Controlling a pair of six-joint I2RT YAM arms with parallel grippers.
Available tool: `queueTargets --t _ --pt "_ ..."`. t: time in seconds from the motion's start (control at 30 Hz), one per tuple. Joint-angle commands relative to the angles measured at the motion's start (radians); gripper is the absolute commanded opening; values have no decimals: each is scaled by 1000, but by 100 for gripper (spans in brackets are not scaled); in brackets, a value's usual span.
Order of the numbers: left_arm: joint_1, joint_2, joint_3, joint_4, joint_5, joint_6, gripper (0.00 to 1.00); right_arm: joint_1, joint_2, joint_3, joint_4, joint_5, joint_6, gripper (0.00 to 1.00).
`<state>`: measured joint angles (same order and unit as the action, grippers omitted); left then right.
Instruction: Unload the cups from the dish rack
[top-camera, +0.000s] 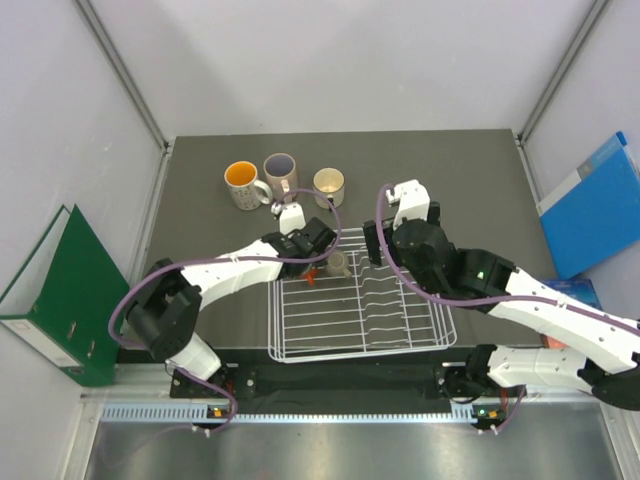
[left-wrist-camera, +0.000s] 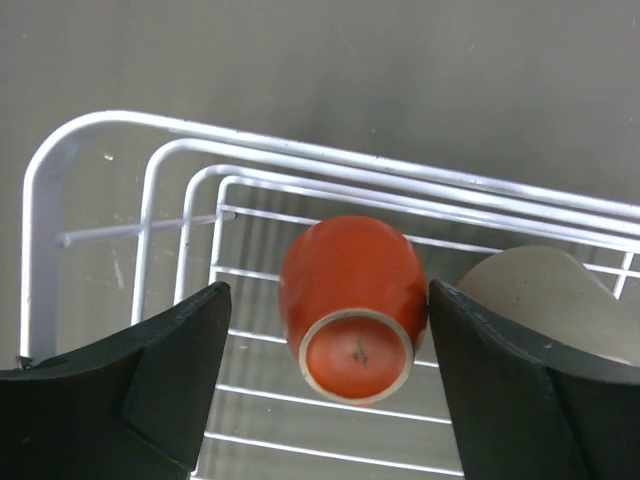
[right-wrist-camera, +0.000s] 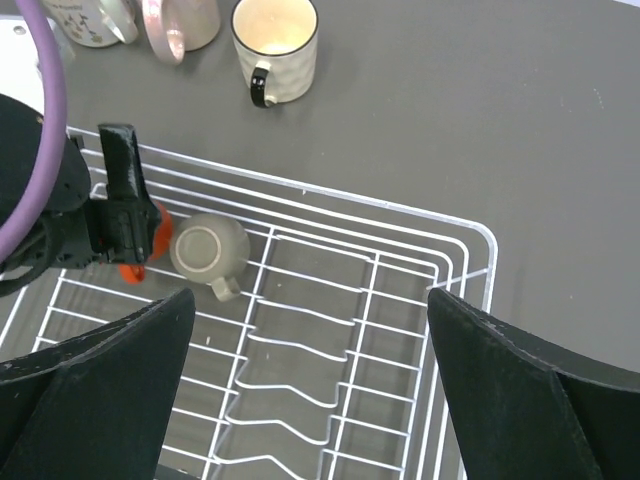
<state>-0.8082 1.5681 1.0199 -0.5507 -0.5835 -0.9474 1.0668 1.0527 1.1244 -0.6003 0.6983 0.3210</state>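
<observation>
The white wire dish rack (top-camera: 360, 335) lies on the dark table. A small red-orange cup (left-wrist-camera: 355, 300) stands upside down in its back left corner, and it also shows in the top view (top-camera: 312, 278). My left gripper (left-wrist-camera: 325, 292) is open around this cup; the right finger is at its side and the left finger stands apart. A small tan cup (right-wrist-camera: 205, 248) sits upside down just to the right (left-wrist-camera: 545, 295). My right gripper (right-wrist-camera: 310, 300) is open and empty above the rack's wavy slots. The speckled mug (top-camera: 241, 184), pinkish mug (top-camera: 280, 171) and cream mug (top-camera: 328, 184) stand on the table behind the rack.
A green binder (top-camera: 60, 290) leans at the left wall. A blue folder (top-camera: 590, 205) lies at the right. White enclosure walls ring the table. The left arm (top-camera: 230, 272) reaches across the table's left half to the rack.
</observation>
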Motion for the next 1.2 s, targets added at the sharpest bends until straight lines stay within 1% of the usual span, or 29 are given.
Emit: queueTargets --t 0.0,0.3,0.4,0.43,0.53,0.57,0.63,0.67,0.7,0.77,1.03,1.13,1.17 --pt "1 18 26 48 10 7 81 -16 -25 -6 20 -13 -17 100" --pt "0 36 14 40 47 -13 76 -27 -31 -31 39 -25 -33 100" --pt "0 38 11 37 45 -10 70 -33 -34 -38 45 -29 -28 100" --pt "0 37 12 40 45 -8 62 -31 -34 -38 45 -31 -27 100" --pt "0 43 23 23 42 -2 47 -33 -36 -40 46 -31 -26 100" --pt "0 44 28 9 40 -1 38 -33 -40 -38 48 -29 -26 100" --pt "0 37 42 1 40 4 29 -36 -40 -40 48 -28 -25 99" --pt "0 30 45 -9 40 7 19 -34 -43 -38 50 -26 -26 99" --pt "-2 23 58 -21 40 10 15 -34 -45 -37 48 -25 -26 100" --pt "-2 -8 74 -38 36 22 0 -34 -49 -29 48 -16 -28 99" --pt "0 -129 187 -110 39 79 0 -34 -54 -5 62 24 -36 100" --pt "-2 -161 230 -117 86 88 0 -34 -63 -2 79 62 -30 100" --pt "-2 -172 238 -106 127 88 0 -34 -68 -6 85 75 -27 100"
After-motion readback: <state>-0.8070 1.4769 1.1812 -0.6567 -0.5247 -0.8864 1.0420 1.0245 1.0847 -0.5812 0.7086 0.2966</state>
